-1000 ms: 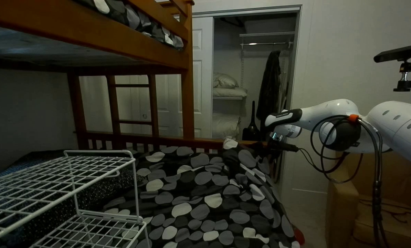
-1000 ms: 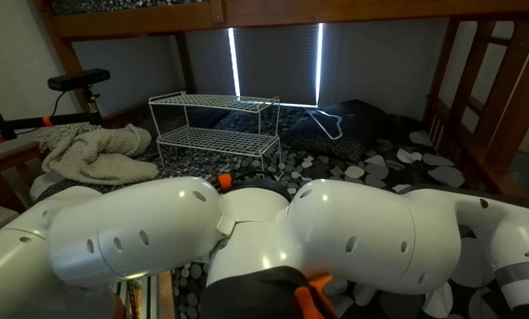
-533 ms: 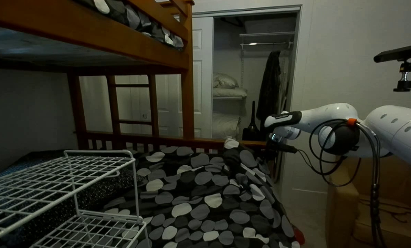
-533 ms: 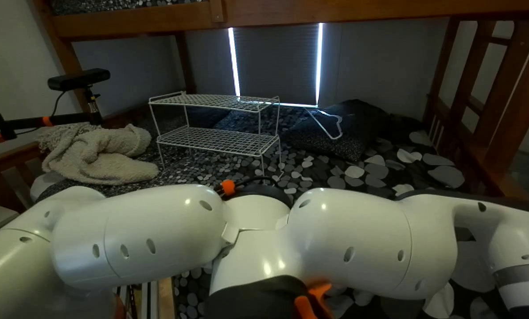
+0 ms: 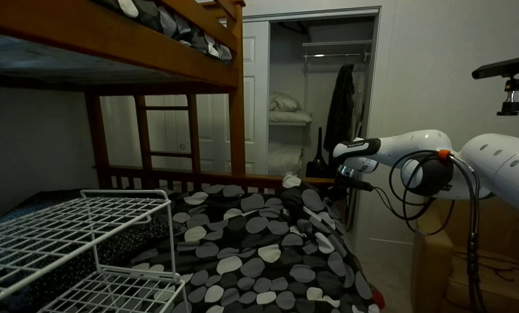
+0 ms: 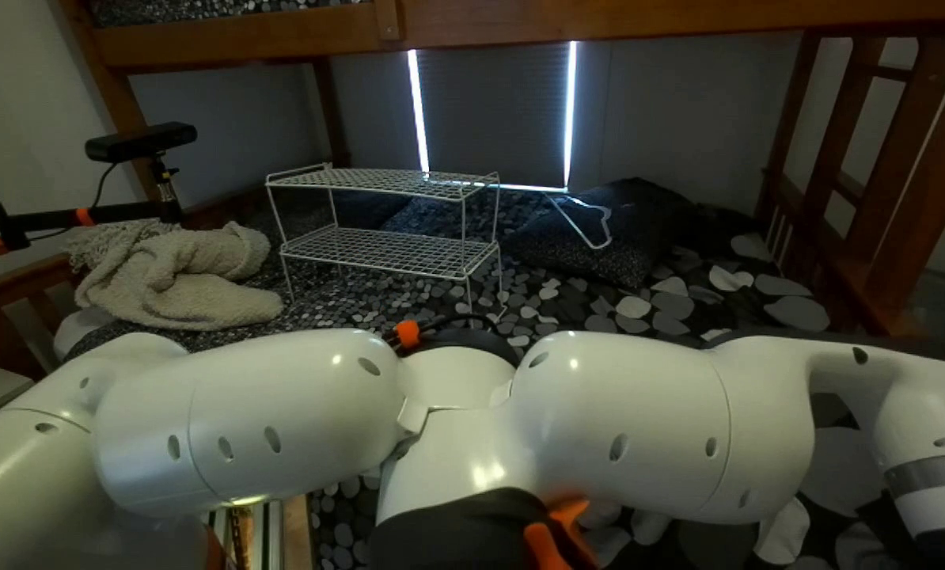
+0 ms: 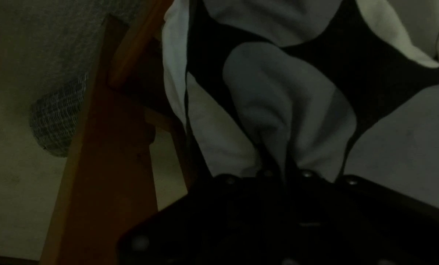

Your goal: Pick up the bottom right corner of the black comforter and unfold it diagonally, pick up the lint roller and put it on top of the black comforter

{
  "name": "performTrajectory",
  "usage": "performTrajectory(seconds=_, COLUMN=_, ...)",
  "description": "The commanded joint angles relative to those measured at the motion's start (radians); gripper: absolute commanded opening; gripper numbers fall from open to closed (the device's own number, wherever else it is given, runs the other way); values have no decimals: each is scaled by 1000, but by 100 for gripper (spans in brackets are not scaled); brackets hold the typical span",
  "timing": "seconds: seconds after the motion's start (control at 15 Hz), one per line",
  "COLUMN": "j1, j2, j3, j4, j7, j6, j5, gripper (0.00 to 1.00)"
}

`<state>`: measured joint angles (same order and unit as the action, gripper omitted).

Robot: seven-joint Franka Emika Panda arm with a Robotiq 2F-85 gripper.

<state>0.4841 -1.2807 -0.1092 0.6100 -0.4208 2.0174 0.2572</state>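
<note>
At the tip of the end effector (image 7: 283,180), a gathered fold of the black comforter (image 7: 289,99) is pinched near its edge, presumably as purchase for the diagonal unfolding; whether this is the corner cannot be told. Wooden bed frame (image 7: 102,184) just beside. Rest of the cloth spreads toward the white wire rack (image 5: 94,244), well apart from the grip, likely no hindrance. Lint roller not identified.

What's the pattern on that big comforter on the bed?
The comforter is black with grey and white pebble-like ovals, best seen in an exterior view.
</note>
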Motion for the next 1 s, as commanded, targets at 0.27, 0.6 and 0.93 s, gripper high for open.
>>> performTrajectory(seconds=0.27, j1=-83, j2=92, j3=46, j4=29, j7=76, j6=-144, j5=-67, gripper=1)
performTrajectory(seconds=0.6, j1=-179, j2=153, j3=85, j4=64, j7=112, j6=-179, j5=-151, gripper=1)
performTrajectory(seconds=0.93, j1=-277, j2=231, j3=102, j4=147, j7=125, j6=-224, j5=-218, gripper=1)
